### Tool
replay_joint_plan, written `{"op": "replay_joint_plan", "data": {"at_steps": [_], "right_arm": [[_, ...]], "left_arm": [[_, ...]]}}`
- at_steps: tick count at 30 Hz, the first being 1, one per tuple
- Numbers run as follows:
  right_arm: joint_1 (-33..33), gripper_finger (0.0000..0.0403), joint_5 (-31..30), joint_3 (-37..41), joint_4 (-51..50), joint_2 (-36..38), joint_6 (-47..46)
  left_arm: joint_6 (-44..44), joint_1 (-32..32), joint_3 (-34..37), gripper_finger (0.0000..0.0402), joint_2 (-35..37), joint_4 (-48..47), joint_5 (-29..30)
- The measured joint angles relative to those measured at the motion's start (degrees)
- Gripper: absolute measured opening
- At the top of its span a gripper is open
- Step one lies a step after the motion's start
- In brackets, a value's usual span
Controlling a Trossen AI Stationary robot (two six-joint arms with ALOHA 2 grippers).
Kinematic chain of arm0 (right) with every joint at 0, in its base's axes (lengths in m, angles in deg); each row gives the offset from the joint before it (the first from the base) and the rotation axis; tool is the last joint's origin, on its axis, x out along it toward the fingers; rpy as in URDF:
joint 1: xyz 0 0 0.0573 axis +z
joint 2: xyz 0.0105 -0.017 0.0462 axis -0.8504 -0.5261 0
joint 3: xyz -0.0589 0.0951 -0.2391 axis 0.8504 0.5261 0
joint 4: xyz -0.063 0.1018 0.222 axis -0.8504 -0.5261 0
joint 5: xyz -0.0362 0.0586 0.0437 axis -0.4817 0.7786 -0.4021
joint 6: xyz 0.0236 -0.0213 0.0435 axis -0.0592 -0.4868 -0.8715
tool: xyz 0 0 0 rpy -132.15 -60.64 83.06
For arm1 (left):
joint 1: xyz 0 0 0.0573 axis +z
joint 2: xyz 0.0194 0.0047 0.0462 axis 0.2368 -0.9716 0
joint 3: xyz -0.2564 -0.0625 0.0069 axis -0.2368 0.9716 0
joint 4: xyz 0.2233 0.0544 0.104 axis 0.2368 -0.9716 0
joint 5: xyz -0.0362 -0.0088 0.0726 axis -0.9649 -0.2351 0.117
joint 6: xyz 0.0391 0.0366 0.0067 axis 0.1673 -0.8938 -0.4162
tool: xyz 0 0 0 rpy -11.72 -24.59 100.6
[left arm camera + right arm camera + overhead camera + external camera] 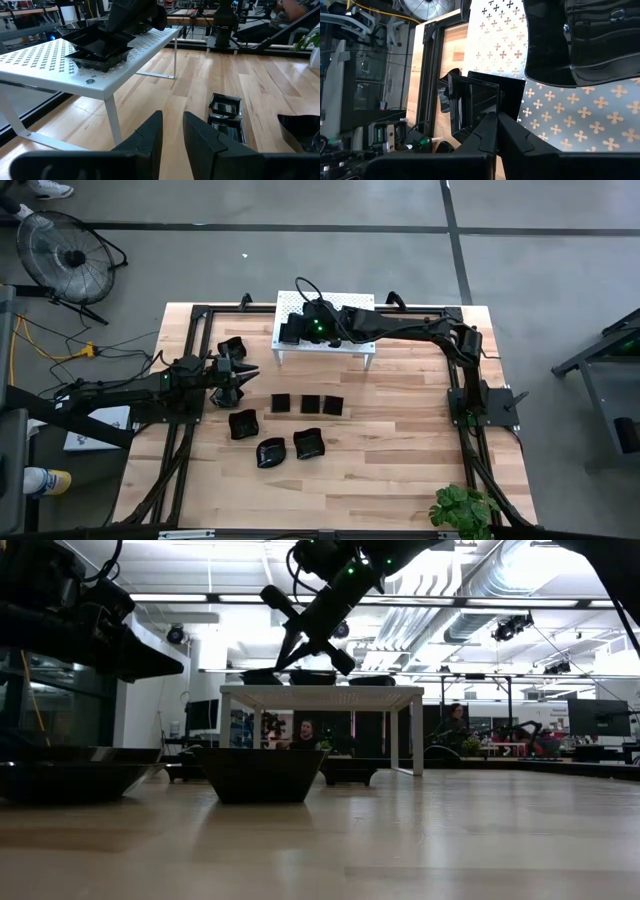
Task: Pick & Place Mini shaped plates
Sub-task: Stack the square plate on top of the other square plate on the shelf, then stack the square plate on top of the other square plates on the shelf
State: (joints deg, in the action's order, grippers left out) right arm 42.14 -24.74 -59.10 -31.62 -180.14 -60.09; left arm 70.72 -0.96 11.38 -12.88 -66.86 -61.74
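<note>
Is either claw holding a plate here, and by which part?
The right one, by the rim. The right claw is shut on a plate's rim over the stand; the left claw holds nothing between its fingers.

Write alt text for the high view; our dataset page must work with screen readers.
Seen from above, the right arm reaches across a wooden table to a white perforated stand, its tool over black dishes there. The left tool waits at the table's left side, beside eight small black plates lying on the wood.
</note>
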Motion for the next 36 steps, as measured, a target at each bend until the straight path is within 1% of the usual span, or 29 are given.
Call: {"op": "replay_joint_plan", "data": {"at_steps": [12,16,30,36], "right_arm": [[0.0,0.0066,-0.3,0.0,0.0,0.0,0.1],[0.0,0.008,-0.3,0.0,0.0,0.0,1.6],[0.8,0.0085,2.1,0.0,0.5,0.1,8.1],[1.7,0.0085,4.4,0.1,0.5,1.0,13.2]], "left_arm": [[0.0,0.0,0.0,0.0073,0.0,0.0,0.0],[0.0,0.0,0.0,0.0073,0.0,0.0,0.0],[0.0,0.0,0.0,0.0073,0.0,0.0,0.0],[0.0,0.0,0.0,0.0073,0.0,0.0,0.0]]}}
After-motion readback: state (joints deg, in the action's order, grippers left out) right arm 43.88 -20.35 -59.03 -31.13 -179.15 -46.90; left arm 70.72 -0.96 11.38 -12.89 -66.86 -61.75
